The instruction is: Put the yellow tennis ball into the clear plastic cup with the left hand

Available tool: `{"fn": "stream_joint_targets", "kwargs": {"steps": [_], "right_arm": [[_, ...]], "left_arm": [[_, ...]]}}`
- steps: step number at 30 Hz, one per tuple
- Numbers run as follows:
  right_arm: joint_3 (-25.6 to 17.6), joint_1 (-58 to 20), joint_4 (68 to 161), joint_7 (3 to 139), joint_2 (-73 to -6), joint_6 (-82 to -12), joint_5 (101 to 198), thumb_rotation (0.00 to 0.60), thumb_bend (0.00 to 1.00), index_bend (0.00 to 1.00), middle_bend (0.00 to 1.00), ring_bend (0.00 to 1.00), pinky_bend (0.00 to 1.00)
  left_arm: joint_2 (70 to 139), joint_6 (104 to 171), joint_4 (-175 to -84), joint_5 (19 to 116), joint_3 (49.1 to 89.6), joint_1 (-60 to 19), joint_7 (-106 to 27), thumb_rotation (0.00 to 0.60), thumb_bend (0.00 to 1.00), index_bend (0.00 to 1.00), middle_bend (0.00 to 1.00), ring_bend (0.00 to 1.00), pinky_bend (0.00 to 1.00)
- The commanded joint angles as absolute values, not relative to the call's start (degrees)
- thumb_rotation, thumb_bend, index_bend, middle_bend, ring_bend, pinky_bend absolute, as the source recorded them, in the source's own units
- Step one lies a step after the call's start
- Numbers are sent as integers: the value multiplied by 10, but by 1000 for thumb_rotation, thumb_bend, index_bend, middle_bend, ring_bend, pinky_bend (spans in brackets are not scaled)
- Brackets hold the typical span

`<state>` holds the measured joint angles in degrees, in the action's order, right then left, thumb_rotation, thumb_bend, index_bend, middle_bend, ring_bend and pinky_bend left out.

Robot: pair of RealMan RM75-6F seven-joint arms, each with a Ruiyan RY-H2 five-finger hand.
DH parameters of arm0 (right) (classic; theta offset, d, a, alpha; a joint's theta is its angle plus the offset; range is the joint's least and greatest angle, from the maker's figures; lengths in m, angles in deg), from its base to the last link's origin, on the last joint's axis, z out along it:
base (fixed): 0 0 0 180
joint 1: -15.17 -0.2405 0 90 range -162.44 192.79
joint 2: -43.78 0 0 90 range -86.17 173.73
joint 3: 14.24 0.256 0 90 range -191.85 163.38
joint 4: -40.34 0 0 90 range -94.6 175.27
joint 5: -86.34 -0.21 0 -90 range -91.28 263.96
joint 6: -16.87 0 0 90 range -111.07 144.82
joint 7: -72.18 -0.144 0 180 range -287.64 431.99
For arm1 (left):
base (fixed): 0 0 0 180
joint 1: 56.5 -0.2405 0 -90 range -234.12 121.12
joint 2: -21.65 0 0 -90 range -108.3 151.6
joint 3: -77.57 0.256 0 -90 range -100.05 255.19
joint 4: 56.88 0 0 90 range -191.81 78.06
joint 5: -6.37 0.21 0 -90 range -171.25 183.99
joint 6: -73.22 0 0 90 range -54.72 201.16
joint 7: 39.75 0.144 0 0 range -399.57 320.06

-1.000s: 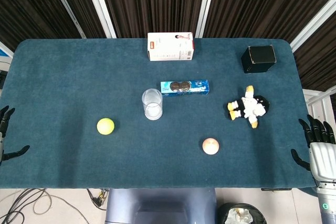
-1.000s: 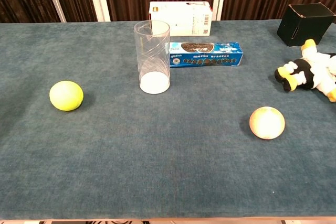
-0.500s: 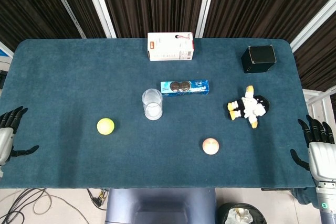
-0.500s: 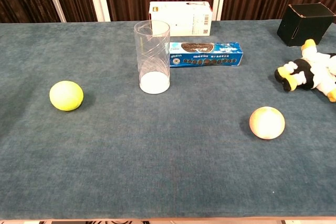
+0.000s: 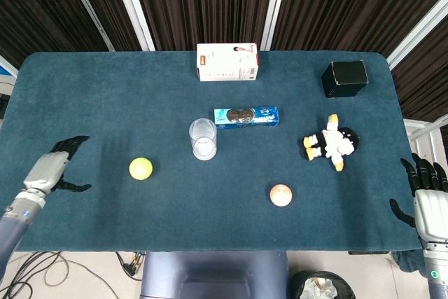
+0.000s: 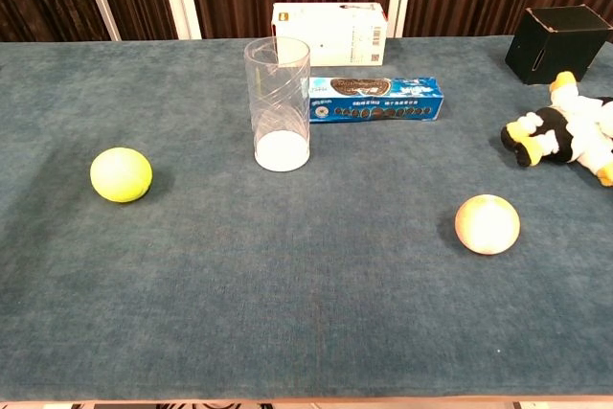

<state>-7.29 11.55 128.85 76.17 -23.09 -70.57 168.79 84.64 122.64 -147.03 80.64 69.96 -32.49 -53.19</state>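
Nothing was done yet: the yellow tennis ball lay left of the empty clear plastic cup; the left robot hand, fingers spread and empty, hovered farther left.

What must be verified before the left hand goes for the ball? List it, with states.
1. Left hand holds nothing, fingers apart: ok.
2. Yellow tennis ball lies free on the table, apart from other things: ok.
3. Clear plastic cup upright, mouth up: ok.
4. Cup holds nothing: ok.
5. Path from hand to ball bare: ok.
6. Right hand away at the table edge: ok.
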Motion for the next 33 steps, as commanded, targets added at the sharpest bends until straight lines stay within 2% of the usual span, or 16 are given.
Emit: {"fn": "stream_joint_targets", "kwargs": {"steps": [1, 12, 21, 33], "right_arm": [[-72, 116, 1289, 761, -231, -706, 1687, 600, 352, 132, 35, 47, 0], [-70, 119, 1289, 758, -228, -712, 1684, 600, 352, 132, 35, 47, 0], [-69, 122, 1286, 752, -226, -716, 1683, 600, 352, 132, 35, 47, 0], [-69, 123, 1283, 749, -225, -716, 1684, 600, 352, 132, 35, 47, 0]], "left_arm": [[864, 1186, -1465, 801, 696, -294, -546, 600, 0, 34, 43, 0, 0], [928, 1148, -1433, 760, 688, -244, -507, 600, 0, 56, 80, 0, 0], [973, 1183, -1415, 687, 690, -227, -390, 600, 0, 78, 75, 0, 0], [1010, 1182, -1407, 630, 702, -202, -316, 600, 0, 130, 72, 0, 0]]}}
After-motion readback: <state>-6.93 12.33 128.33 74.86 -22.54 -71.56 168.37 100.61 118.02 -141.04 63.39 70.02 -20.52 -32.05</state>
